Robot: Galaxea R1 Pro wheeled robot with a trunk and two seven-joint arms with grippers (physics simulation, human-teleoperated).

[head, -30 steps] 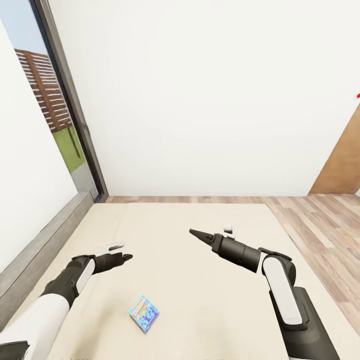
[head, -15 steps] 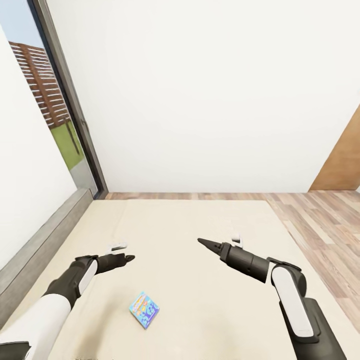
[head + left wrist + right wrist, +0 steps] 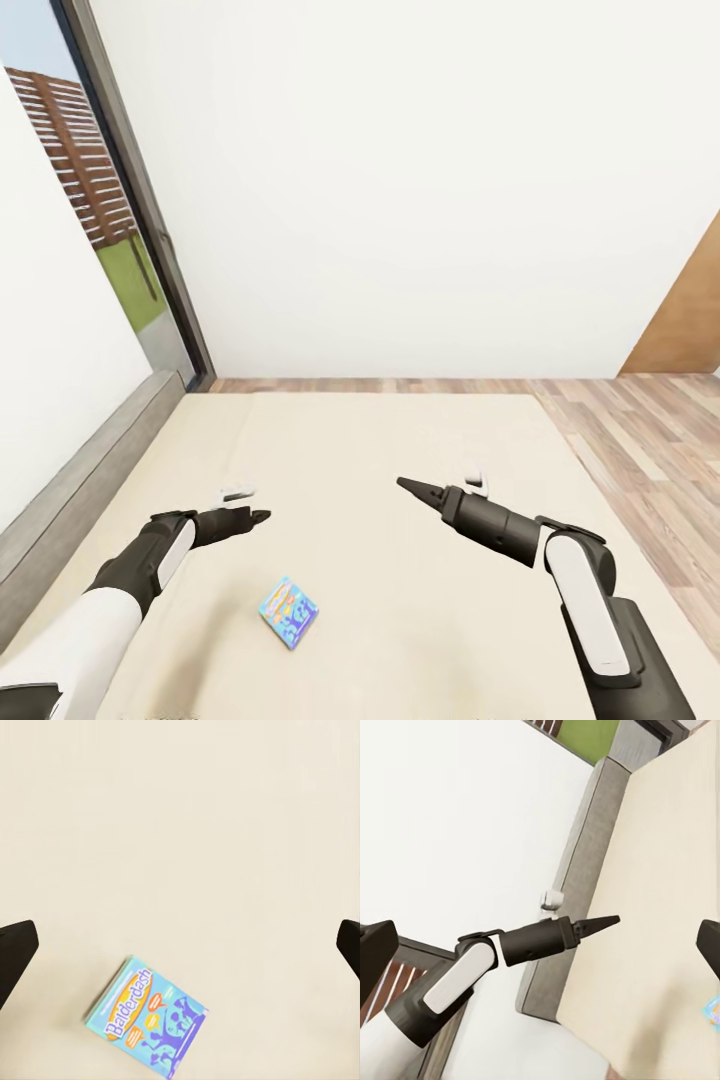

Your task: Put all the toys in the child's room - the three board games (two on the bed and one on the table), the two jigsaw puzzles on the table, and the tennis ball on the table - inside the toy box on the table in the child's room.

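A small blue board game printed "Balderdash" lies flat on the beige bed, near its front edge. My left gripper hovers above the mattress, just beyond and left of the box. In the left wrist view the box lies below, with the dark fingers far apart, so this gripper is open and empty. My right gripper hangs over the bed's middle, right of the box, also open and empty. The right wrist view catches the left gripper and a corner of the box.
A grey bed frame runs along the left side below a tall dark-framed window. A white wall stands behind the bed. Wood-plank floor lies to the right, with a brown door at the far right.
The view has shifted slightly, so the camera moved. My right arm drew a little to the right and toward me a second ago, then held. The left arm and the box stayed put.
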